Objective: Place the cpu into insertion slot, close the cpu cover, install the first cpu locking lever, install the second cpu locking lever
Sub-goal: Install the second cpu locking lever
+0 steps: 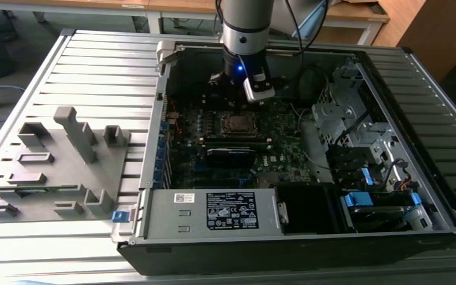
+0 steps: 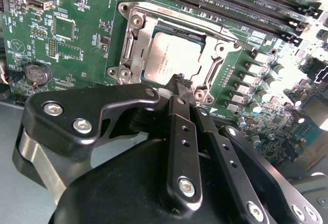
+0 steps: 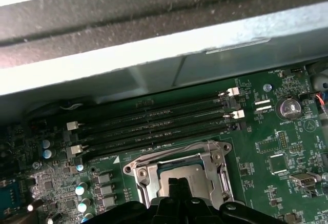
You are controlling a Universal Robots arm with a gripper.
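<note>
Fingertips of the gripper (image 2: 179, 80) are pressed together with nothing between them, and we see them poised at the edge of the cpu (image 2: 171, 57), which lies flat in the insertion slot (image 2: 134, 40) on the green motherboard (image 2: 66, 34). In the second wrist view the cpu cover (image 2: 218, 60) frames the grey chip, its window showing the metallic top, so we judge the chip seated and the cover lowered over it. From the gripper, the socket lies directly ahead of and below the closed tips, with the rows of memory slots (image 3: 154, 119) beyond it. In the exterior view the gripper (image 1: 238, 110) hangs straight above the socket (image 1: 240, 123) inside the open computer case (image 1: 418, 178), which rests on the slatted bench (image 1: 93, 65). We cannot tell how the locking levers stand.
</note>
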